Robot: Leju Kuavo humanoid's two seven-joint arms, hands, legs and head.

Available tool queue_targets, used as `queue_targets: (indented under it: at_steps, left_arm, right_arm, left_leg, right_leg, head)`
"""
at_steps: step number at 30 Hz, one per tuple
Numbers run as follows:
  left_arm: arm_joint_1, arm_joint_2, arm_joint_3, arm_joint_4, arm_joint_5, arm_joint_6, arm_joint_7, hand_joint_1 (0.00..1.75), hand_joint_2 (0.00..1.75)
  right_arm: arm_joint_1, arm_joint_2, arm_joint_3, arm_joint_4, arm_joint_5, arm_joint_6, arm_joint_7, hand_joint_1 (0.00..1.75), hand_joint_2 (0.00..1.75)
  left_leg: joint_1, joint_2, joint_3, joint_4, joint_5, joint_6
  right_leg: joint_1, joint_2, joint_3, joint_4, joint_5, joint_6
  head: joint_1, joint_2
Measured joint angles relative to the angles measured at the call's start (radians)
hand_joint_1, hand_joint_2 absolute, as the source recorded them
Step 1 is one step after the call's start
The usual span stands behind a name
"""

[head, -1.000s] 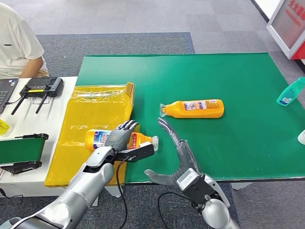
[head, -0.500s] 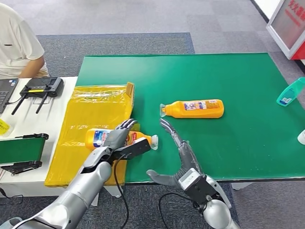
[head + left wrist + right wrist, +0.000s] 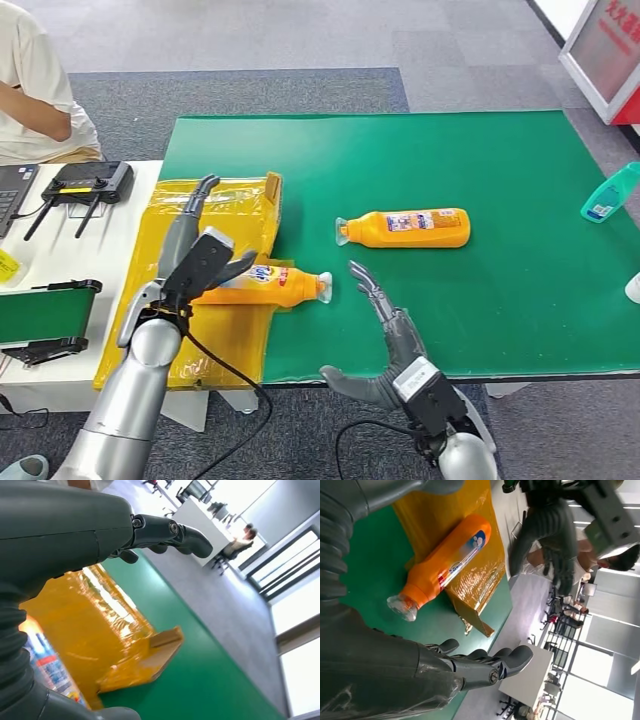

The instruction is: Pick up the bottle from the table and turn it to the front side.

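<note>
The orange bottle [image 3: 264, 283] is lying crosswise just beyond the left hand [image 3: 192, 262], which is spread open, holding nothing, cap pointing toward the equally open, empty right hand [image 3: 389, 330].

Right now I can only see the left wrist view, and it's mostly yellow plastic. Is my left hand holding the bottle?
Observer: No. In the head view your left hand has its fingers apart, and the orange bottle lies on its side on the yellow bag.
Operator: Which way does its cap point?
Observer: The cap sticks out over the green mat, toward your open right hand.
Operator: Are there more bottles?
Observer: Yes, a second orange bottle lies on its side farther back on the mat.
</note>
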Motion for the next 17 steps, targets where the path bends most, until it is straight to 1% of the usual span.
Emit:
queue_targets:
  at_steps: [4,7,12,17]
  left_arm:
    - [0.071,0.003,0.008,-0.176,0.072,-0.019,-0.033,0.00,1.75]
    - [0.117,0.004,0.009,-0.275,0.100,-0.027,-0.044,0.00,1.75]
    - [0.152,0.004,0.009,-0.362,0.124,-0.032,-0.050,0.00,1.75]
    - [0.214,0.000,0.009,-0.438,0.252,-0.078,-0.080,0.00,1.75]
  right_arm:
    - [0.022,0.001,-0.007,-0.016,0.011,-0.012,0.011,0.00,1.75]
    - [0.035,0.001,-0.015,-0.029,0.014,-0.017,0.016,0.00,1.75]
    - [0.042,0.001,-0.023,-0.041,0.018,-0.018,0.018,0.00,1.75]
    - [0.058,0.002,-0.033,-0.057,0.028,-0.025,0.020,0.00,1.75]
  left_leg:
    - [0.000,0.000,0.000,0.000,0.000,0.000]
    - [0.000,0.000,0.000,0.000,-0.001,0.000]
    - [0.000,0.000,0.000,0.000,0.000,0.000]
    - [0.000,0.000,0.000,0.000,0.000,0.000]
  right_leg:
    - [0.000,0.000,0.000,0.000,0.000,0.000]
    - [0.000,0.000,0.000,0.000,-0.001,0.000]
    - [0.000,0.000,0.000,0.000,0.000,0.000]
    - [0.000,0.000,0.000,0.000,0.000,0.000]
  head:
    - [0.000,0.000]
    - [0.000,0.000]
    - [0.000,0.000]
    - [0.000,0.000]
